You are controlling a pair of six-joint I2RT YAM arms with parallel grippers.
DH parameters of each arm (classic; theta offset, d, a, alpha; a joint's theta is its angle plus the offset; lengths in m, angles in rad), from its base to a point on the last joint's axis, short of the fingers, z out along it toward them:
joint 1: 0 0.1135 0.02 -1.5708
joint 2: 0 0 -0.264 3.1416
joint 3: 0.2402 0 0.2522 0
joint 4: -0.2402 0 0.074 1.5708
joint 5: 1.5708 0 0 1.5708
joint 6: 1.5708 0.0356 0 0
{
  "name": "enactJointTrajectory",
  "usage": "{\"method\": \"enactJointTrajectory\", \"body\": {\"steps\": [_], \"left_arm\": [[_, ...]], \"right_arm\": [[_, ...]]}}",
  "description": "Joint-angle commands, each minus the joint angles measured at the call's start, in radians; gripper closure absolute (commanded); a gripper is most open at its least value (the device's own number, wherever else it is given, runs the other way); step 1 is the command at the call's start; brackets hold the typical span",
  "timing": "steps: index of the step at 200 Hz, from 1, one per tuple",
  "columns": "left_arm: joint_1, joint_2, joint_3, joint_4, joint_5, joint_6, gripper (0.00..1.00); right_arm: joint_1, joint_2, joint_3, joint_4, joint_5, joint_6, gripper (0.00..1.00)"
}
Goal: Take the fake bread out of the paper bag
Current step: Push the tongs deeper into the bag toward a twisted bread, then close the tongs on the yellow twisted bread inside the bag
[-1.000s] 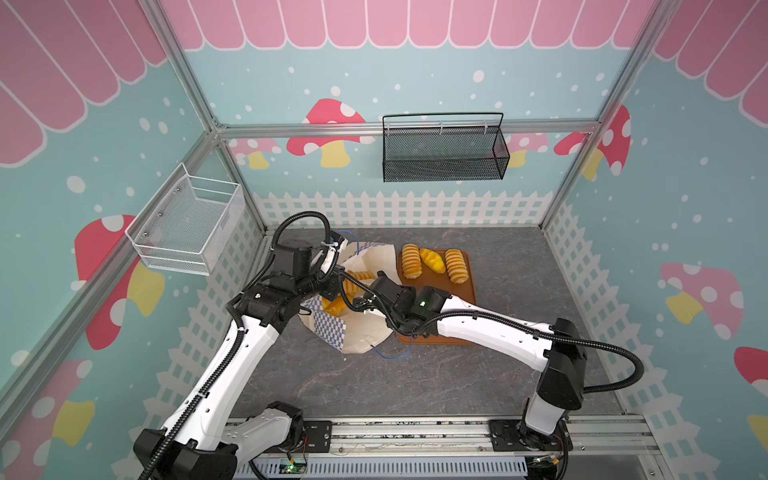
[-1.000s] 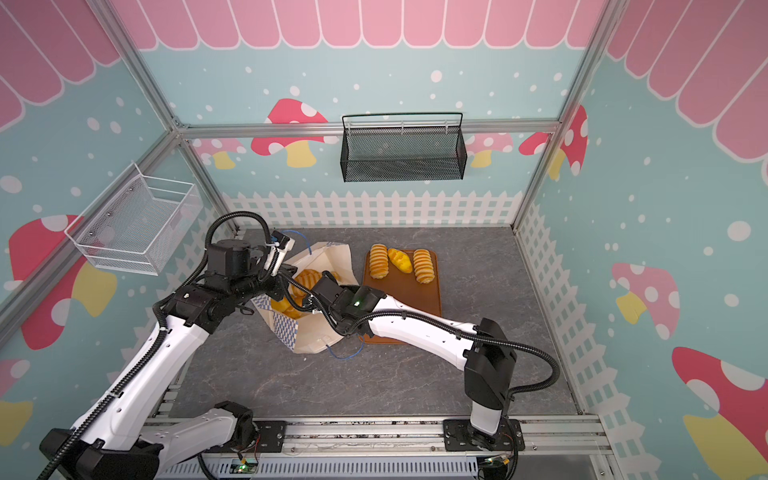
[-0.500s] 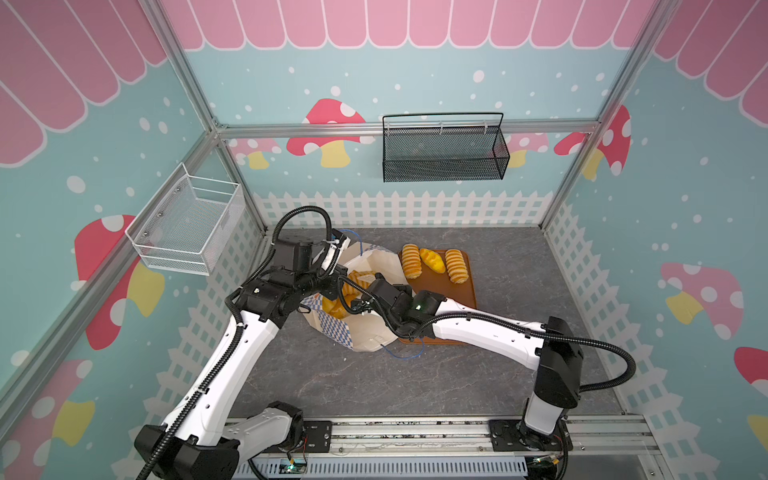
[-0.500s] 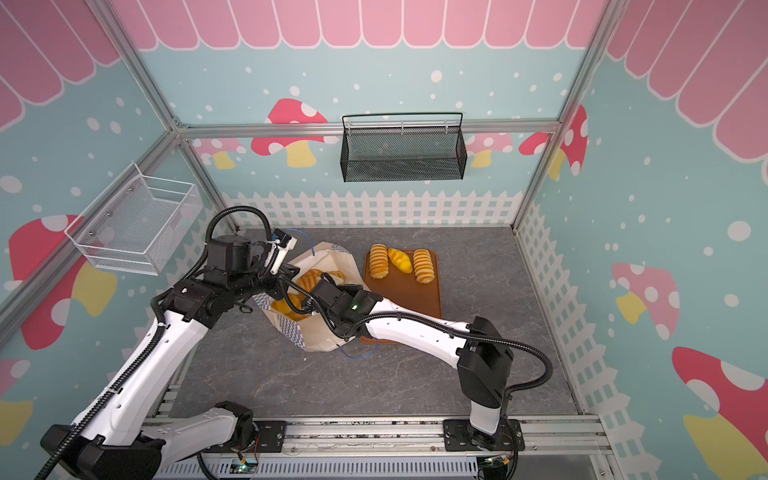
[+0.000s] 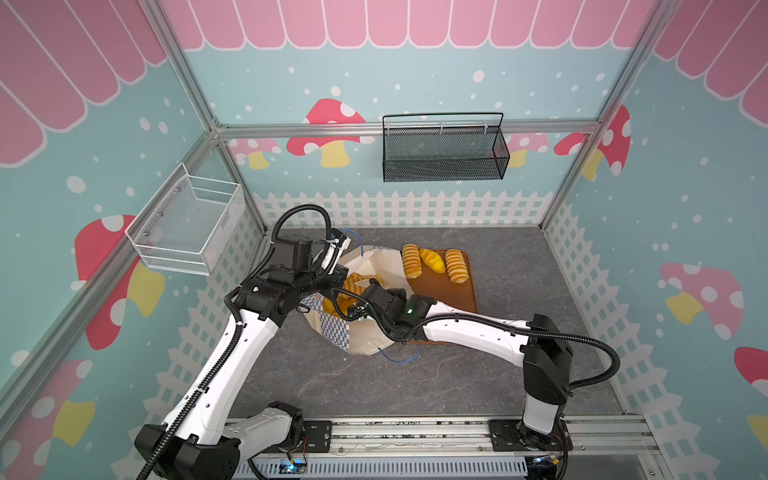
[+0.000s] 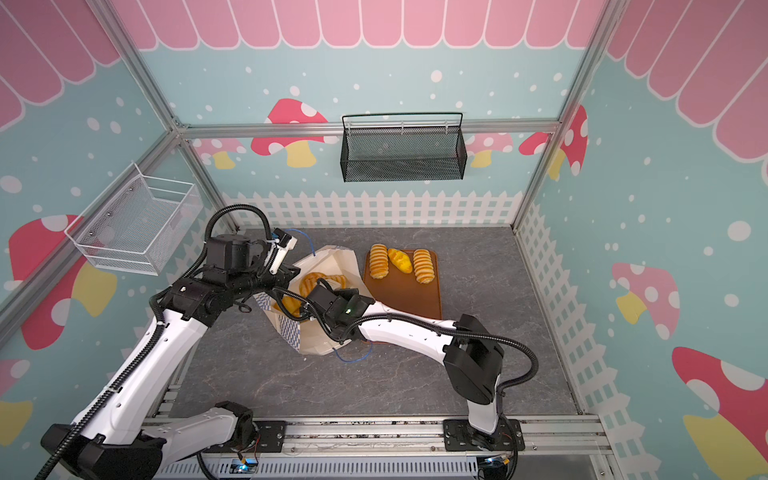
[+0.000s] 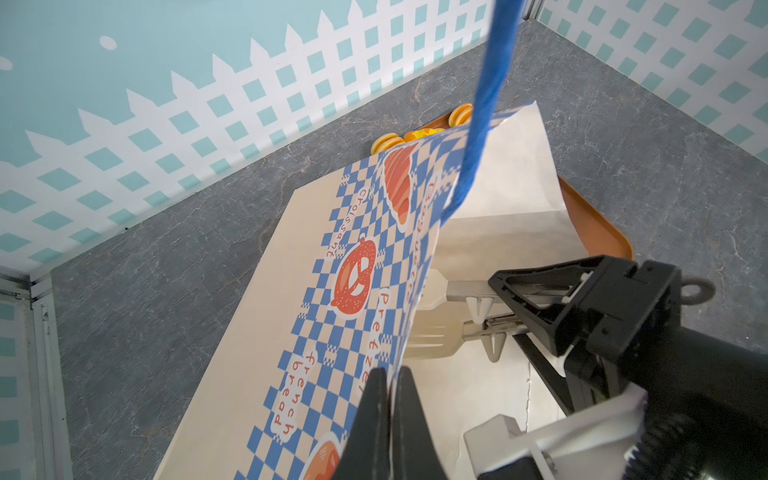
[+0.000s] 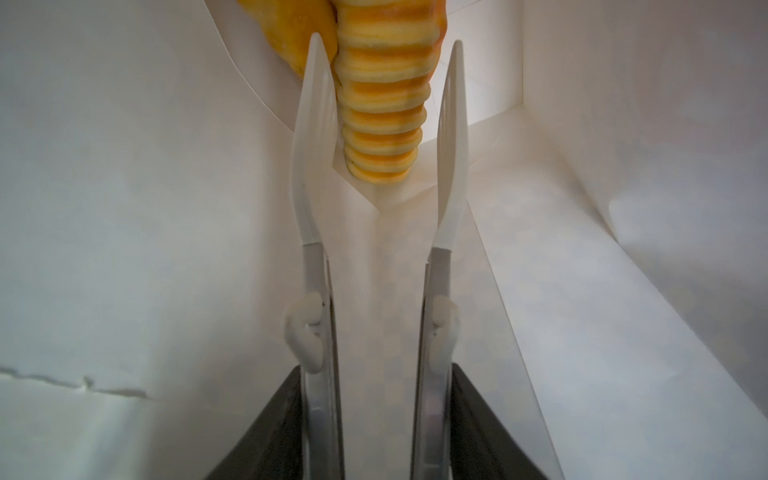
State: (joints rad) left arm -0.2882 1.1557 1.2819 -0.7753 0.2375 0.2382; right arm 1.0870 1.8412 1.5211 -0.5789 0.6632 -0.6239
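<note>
While the left gripper (image 7: 388, 399) pinches the checkered rim of the paper bag (image 7: 291, 291), jaws closed tight on the paper, the bag's mouth gapes towards the right arm. The bag lies tilted on the grey table (image 5: 519, 374), its open end reaching over the edge of the brown tray (image 5: 453, 295). Deep inside goes the right gripper (image 8: 386, 39), and look: its pale fingers (image 8: 309, 166) stand apart, straddling a ridged loaf (image 8: 382, 104), one finger against it, a gap at the other, nothing clamped. More fake bread (image 5: 357, 282) shows in the bag's mouth in both top views, and three pieces (image 5: 432, 261) sit in a row on the tray. A blue cord handle (image 7: 482, 124) runs across the left wrist view.
</note>
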Motion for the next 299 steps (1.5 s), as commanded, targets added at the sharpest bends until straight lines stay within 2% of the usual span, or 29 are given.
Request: {"method": "enactJointTrajectory", "body": {"steps": [1, 51, 134, 225, 299], "left_arm": [[0.000, -0.007, 0.028, -0.019, 0.063, -0.004, 1.00], [0.000, -0.023, 0.028, -0.028, 0.086, -0.007, 1.00], [-0.001, -0.021, 0.028, -0.031, 0.086, -0.007, 1.00], [0.000, -0.014, 0.031, -0.030, 0.077, -0.005, 1.00], [0.000, -0.016, 0.037, -0.038, 0.107, -0.008, 1.00]], "right_arm": [[-0.004, 0.039, 0.006, 0.009, 0.044, 0.008, 0.48], [-0.020, 0.102, 0.072, -0.050, 0.064, 0.061, 0.48], [-0.033, 0.112, 0.115, -0.093, 0.104, 0.126, 0.48], [-0.034, 0.092, 0.125, -0.128, 0.122, 0.132, 0.47], [-0.052, 0.166, 0.161, -0.132, 0.102, 0.141, 0.45]]}}
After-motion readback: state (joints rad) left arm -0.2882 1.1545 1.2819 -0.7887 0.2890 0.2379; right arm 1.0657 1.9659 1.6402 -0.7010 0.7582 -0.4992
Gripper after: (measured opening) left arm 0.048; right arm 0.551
